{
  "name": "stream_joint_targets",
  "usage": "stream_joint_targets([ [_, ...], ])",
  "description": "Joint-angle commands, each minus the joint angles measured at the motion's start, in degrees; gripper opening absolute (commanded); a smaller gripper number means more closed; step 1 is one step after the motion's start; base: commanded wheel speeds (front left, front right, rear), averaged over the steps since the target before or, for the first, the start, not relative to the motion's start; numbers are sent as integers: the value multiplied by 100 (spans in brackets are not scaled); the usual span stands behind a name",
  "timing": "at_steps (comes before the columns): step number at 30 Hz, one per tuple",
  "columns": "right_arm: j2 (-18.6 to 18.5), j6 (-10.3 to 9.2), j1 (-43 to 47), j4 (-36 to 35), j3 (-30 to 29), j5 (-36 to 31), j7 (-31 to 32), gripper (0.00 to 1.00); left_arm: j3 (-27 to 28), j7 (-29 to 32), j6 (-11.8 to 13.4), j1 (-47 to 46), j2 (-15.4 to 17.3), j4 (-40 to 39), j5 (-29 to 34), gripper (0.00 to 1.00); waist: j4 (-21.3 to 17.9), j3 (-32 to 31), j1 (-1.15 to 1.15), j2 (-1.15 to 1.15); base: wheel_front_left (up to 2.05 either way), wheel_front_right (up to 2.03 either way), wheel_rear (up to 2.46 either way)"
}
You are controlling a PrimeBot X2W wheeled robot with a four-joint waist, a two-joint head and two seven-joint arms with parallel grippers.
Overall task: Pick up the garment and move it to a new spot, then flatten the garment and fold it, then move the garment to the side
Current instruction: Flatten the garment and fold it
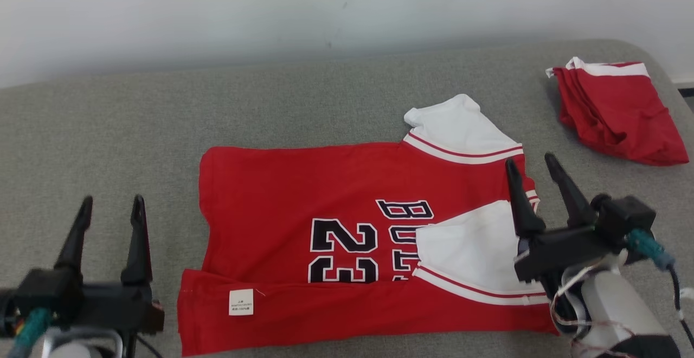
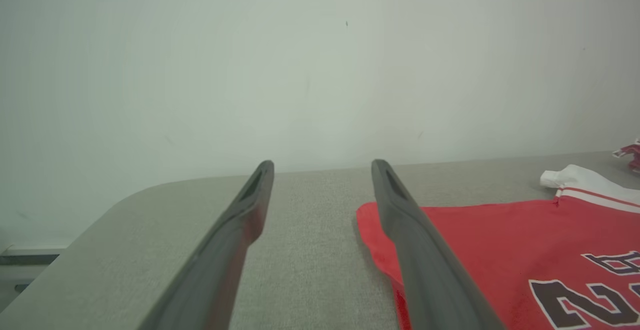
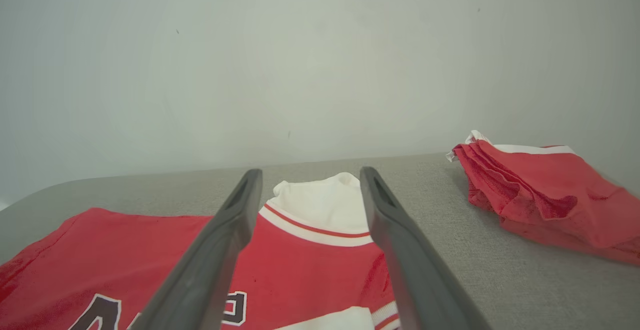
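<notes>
Lengthwise, the red basketball jersey with white sleeves (image 1: 282, 195) spans centre frame left-to-right. The dark two-fingered right gripper (image 1: 531, 164), lower right, overlaps its sleeve end; the left gripper (image 1: 113, 206), lower left, sits just beside its hem. Both gape, empty.

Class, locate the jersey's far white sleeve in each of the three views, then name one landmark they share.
Head view: sleeve upper right of centre, at the red jersey's far corner.
Left wrist view: sleeve at the far right edge.
Right wrist view: sleeve at centre, between the fingers.
Shared landmark: the second red garment, right of the sleeve in all three.
</notes>
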Motion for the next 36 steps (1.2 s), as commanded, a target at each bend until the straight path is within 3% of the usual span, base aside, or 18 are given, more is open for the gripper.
stream_joint_targets([
  [1,-43,-16,-318,129,82,116,42,100,-85,31,-36,-325,144,105,-104,100,-125,232,-1,0,0,0,0],
  [7,-253,-16,-1643,962,326,417,290,100,-619,549,-77,-1658,527,613,-665,100,-214,693,-1,0,0,0,0],
  [11,-338,-16,-2568,1703,616,553,460,100,-1271,1032,-74,-2538,991,1123,-1307,100,-313,1082,-1,0,0,0,0],
  [19,-312,-16,-3534,2708,1169,795,482,100,-2043,1645,-75,-3280,1434,1886,-1993,100,-461,1472,-1,0,0,0,0],
  [28,-263,-16,-4185,3403,1661,973,386,100,-2445,1910,-73,-3704,1548,2448,-2422,100,-472,1720,-1,0,0,0,0],
  [36,-182,-16,-4684,3945,2072,1174,509,100,-2743,2183,-75,-4067,1433,2942,-2652,100,-452,1920,-1,0,0,0,0],
])
